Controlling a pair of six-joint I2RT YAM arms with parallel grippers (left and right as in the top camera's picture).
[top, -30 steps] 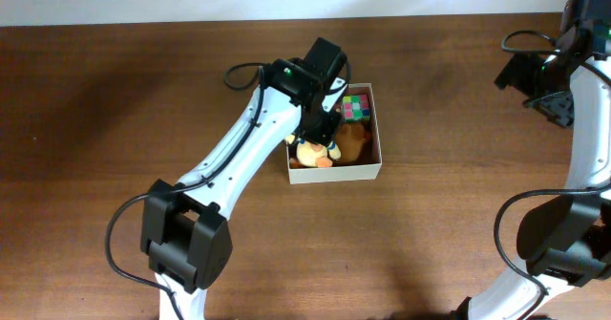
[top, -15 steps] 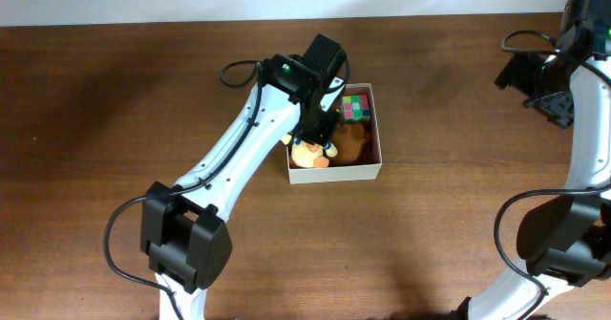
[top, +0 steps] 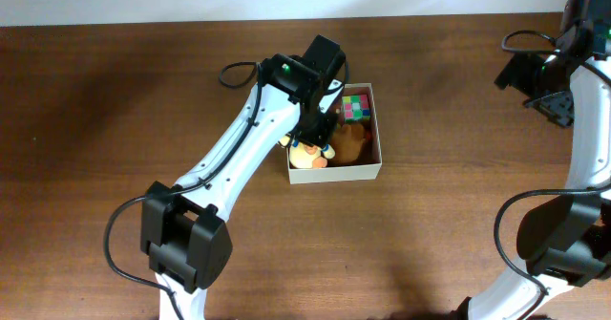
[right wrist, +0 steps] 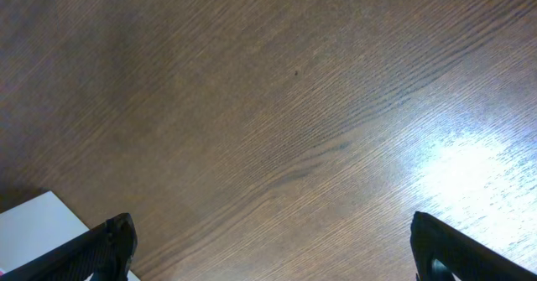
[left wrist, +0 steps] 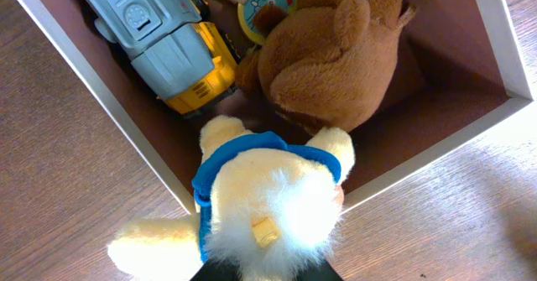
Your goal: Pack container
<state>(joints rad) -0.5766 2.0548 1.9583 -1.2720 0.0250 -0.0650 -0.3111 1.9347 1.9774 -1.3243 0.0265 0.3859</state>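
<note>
The container (top: 336, 173) is a square off-white box with a reddish-brown inside (left wrist: 436, 113). In it lie a colourful cube (top: 356, 107), a brown plush bear (top: 354, 144) (left wrist: 331, 50) and a grey and yellow toy (left wrist: 164, 42). My left gripper (top: 313, 137) (left wrist: 267, 273) is shut on a cream plush toy with a blue collar (top: 309, 155) (left wrist: 268, 201) and holds it over the box's front left corner. My right gripper (top: 554, 86) (right wrist: 273, 247) is open and empty above bare table at the far right.
The box's white rim (left wrist: 126, 122) runs under the held plush. A white edge (right wrist: 38, 222) shows at the lower left of the right wrist view. Brown wood table (top: 115, 91) surrounds the box.
My left gripper has shifted slightly left and up with the cream plush. The right arm has not moved.
</note>
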